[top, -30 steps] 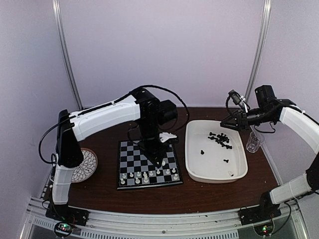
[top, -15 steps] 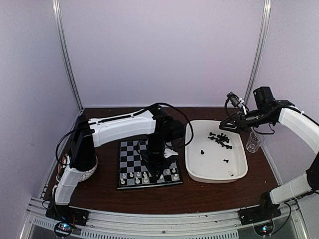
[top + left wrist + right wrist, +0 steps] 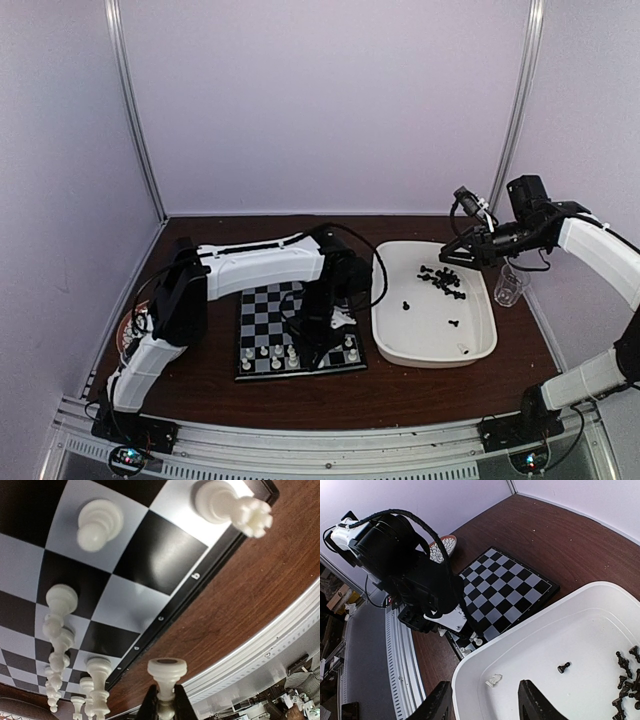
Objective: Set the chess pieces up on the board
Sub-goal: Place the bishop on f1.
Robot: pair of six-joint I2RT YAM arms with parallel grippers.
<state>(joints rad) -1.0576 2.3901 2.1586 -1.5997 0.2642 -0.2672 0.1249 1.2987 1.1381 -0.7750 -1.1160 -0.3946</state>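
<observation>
The board (image 3: 262, 305) lies in front of the left arm, with several white chess pieces (image 3: 290, 352) standing on its two near rows. My left gripper (image 3: 322, 350) hangs low over the board's near right part. In the left wrist view this gripper (image 3: 165, 694) is shut on a white piece (image 3: 166, 672), whose round base shows past the board's dark border (image 3: 165, 615). My right gripper (image 3: 458, 250) (image 3: 485, 702) is open and empty above the white tray (image 3: 470, 680). The tray holds several black pieces (image 3: 442, 280) and one white piece (image 3: 493, 680) lying on its side.
A round patterned plate (image 3: 135, 325) lies left of the board, mostly behind the left arm. A clear plastic cup (image 3: 510, 285) stands right of the tray. A metal rail (image 3: 320, 435) runs along the near table edge.
The left gripper has come down over the board's near right part, carrying the white piece. The right arm has hardly moved.
</observation>
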